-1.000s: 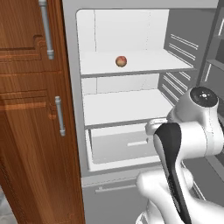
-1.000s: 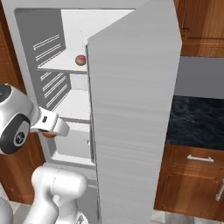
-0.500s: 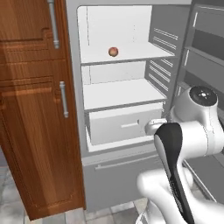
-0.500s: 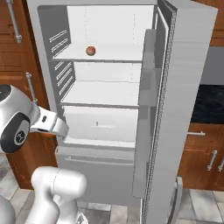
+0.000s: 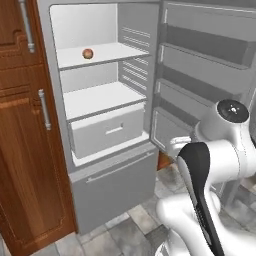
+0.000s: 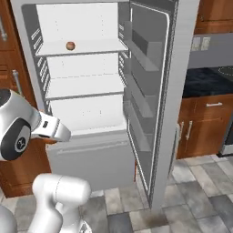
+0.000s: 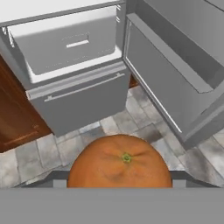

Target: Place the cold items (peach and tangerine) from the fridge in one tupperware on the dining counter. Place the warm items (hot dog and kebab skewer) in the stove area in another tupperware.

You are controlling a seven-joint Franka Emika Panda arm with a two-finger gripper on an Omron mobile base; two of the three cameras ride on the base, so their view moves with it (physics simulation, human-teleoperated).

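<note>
While no lettering shows anywhere, the claw (image 7: 119, 186) grips the tangerine (image 7: 119, 162).

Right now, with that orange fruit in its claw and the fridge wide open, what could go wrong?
The tangerine is round and sits between the fingers of the gripper; a jolt while the base drives might let it roll out onto the tiled floor. The open fridge door juts into the room beside the arm, so a wide swing could clip it. The peach is on the top shelf, easily forgotten.

Matt grey metal seen on fridge (image 5: 112, 187); cabinet (image 5: 25, 165) of polished wood; tangerine (image 7: 119, 161) skin smooth, faintly dimpled; floor (image 6: 200, 191) stone-tiled.
</note>
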